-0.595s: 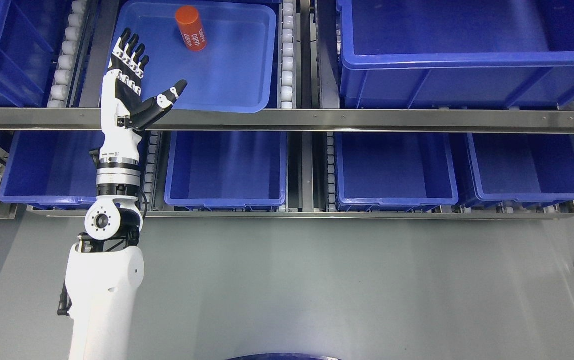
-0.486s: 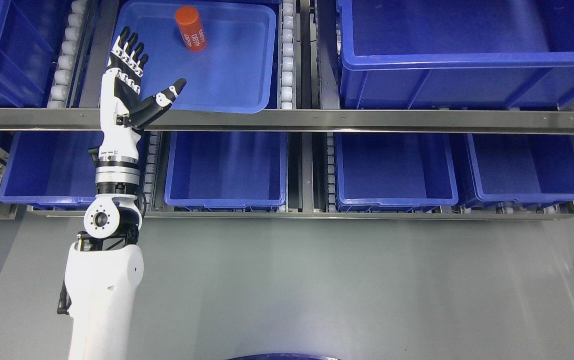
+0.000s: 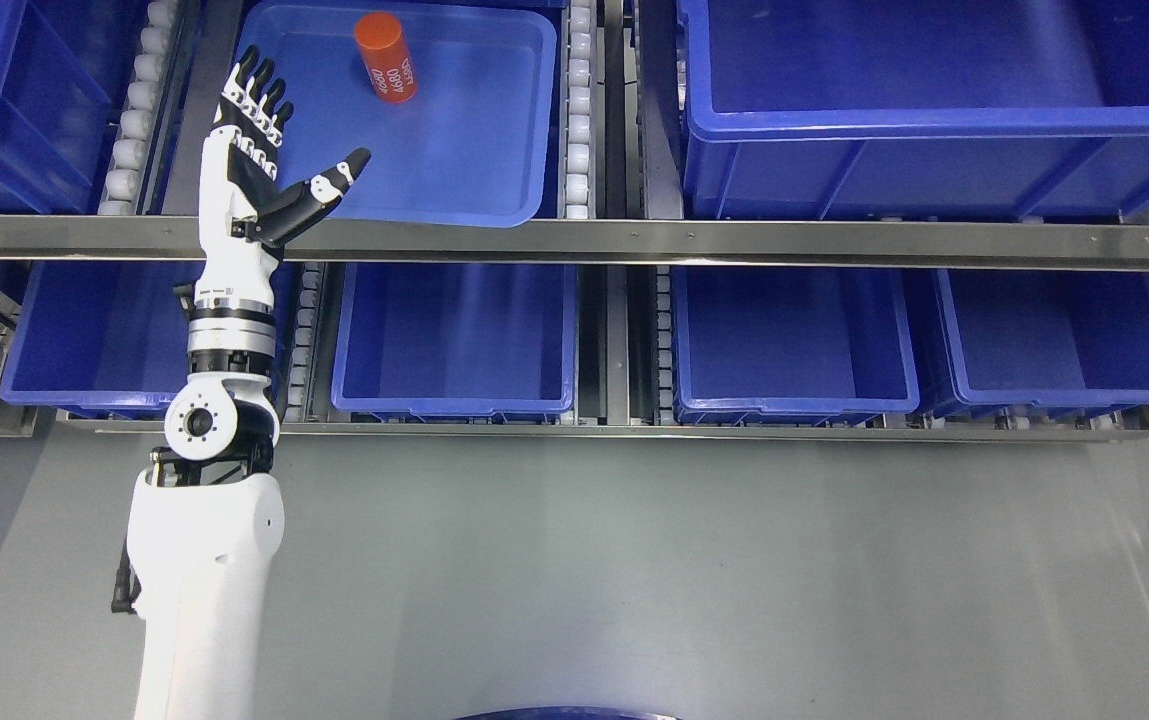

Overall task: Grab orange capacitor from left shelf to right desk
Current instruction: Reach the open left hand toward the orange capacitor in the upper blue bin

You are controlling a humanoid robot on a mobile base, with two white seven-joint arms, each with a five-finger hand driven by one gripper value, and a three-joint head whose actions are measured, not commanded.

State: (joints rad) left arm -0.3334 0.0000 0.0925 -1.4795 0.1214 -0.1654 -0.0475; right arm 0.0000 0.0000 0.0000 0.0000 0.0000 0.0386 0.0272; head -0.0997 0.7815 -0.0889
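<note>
Head view. The orange capacitor (image 3: 386, 57) stands upright in a shallow blue tray (image 3: 494, 150) on the upper level of the shelf, near the tray's far edge, left of its middle. White print runs along its side; too small to read reliably. Nothing touches it.

The left hand (image 3: 269, 150) is raised at the tray's left edge, in front of the steel shelf rail (image 3: 734, 243). Its four fingers (image 3: 252, 85) point up and lie close together; the thumb (image 3: 329, 188) sticks out to the right over the tray's near left corner. The hand is spread and holds nothing. It is near the capacitor but clearly apart from it, lower and to the left. The white forearm (image 3: 204, 560) enters from the lower left of the picture.

A deep blue bin (image 3: 934, 120) sits right of the tray on the upper level. Four blue bins stand in a row on the lower level; the one below the tray (image 3: 454, 340) shows a bare floor. White rollers (image 3: 579, 110) line the lanes between containers. Grey floor (image 3: 684, 570) fills the lower half. The right arm does not show.
</note>
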